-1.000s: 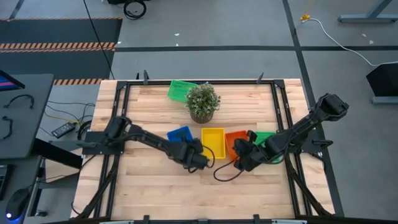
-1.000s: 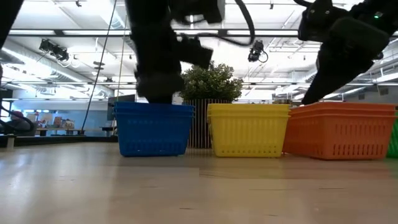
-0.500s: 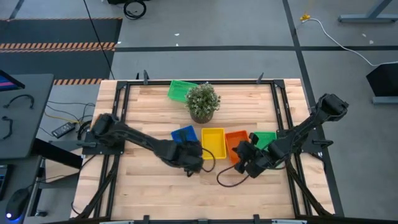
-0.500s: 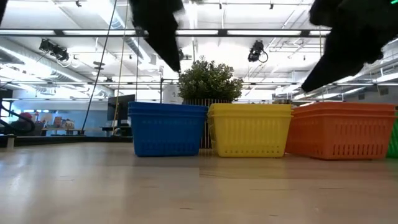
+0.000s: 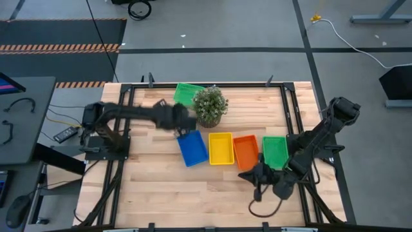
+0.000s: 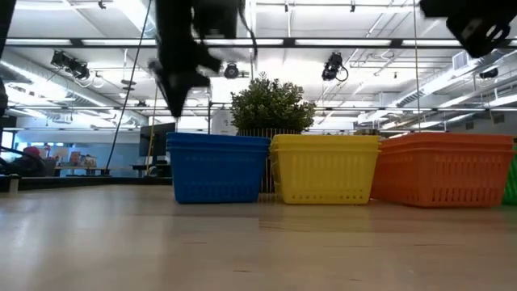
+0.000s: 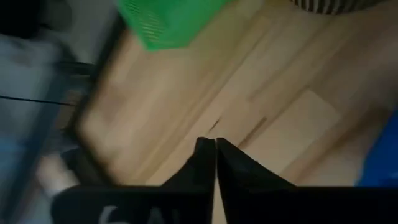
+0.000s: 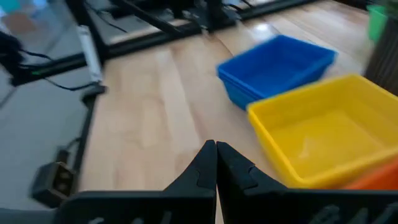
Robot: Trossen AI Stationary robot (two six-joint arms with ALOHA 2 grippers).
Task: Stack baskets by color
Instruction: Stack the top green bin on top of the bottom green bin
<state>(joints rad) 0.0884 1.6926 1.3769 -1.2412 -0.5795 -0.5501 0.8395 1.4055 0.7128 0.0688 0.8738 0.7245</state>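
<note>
A wooden bench carries a row: blue basket, yellow basket, orange basket, green basket. A potted plant at twelve o'clock blocks a second green basket. Left claw and right claw are pressed together, empty.

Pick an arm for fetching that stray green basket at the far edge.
Left. The left gripper, shut and empty, is in the air by the blue basket, still short of the stray green basket. The right gripper is in the air just in front of the orange basket.
</note>
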